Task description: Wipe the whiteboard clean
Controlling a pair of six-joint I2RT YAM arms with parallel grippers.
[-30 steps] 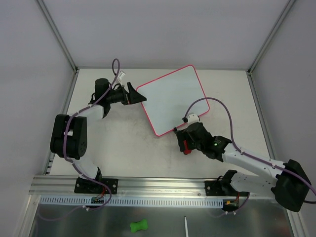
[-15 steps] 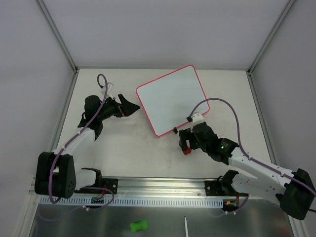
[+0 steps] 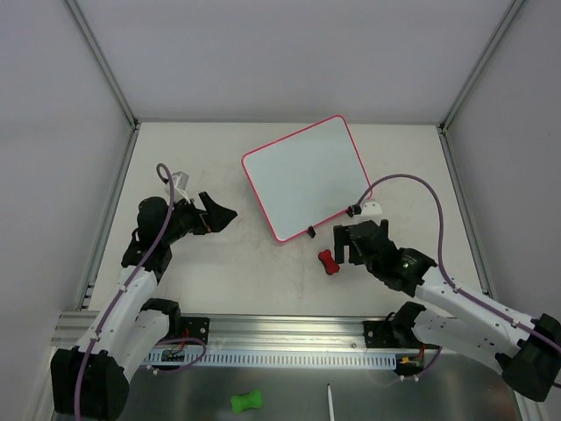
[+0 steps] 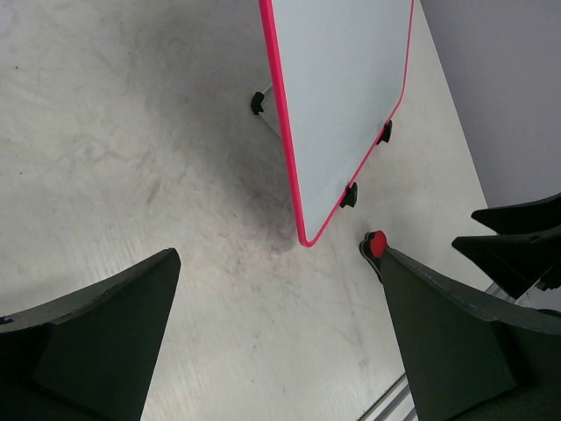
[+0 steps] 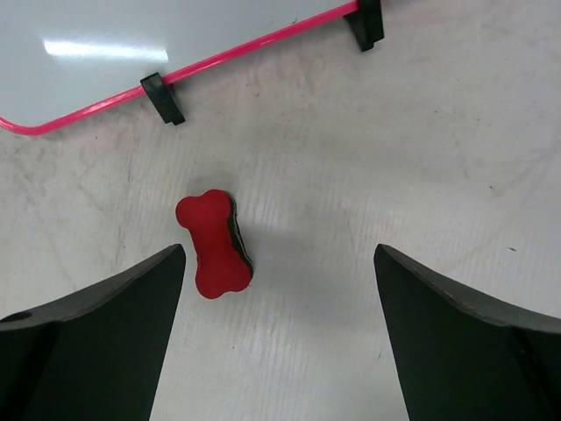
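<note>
The whiteboard (image 3: 302,180), white with a thin pink-red frame, lies tilted at the middle of the table; its surface looks blank. It also shows in the left wrist view (image 4: 342,88) and the right wrist view (image 5: 131,53), with black clips on its near edge. A red bone-shaped eraser (image 3: 327,261) lies on the table just in front of the board's near corner. My right gripper (image 3: 344,244) is open and empty just right of the eraser (image 5: 215,244). My left gripper (image 3: 223,211) is open and empty, left of the board and apart from it.
A green bone-shaped object (image 3: 248,402) and a thin white stick (image 3: 330,400) lie on the metal shelf below the rail (image 3: 280,338). Grey walls enclose the table on three sides. The near part of the whiteboard lies between the two grippers.
My right gripper has drawn back from the red eraser to the right. My left arm has pulled back from the board's left edge toward the near left.
</note>
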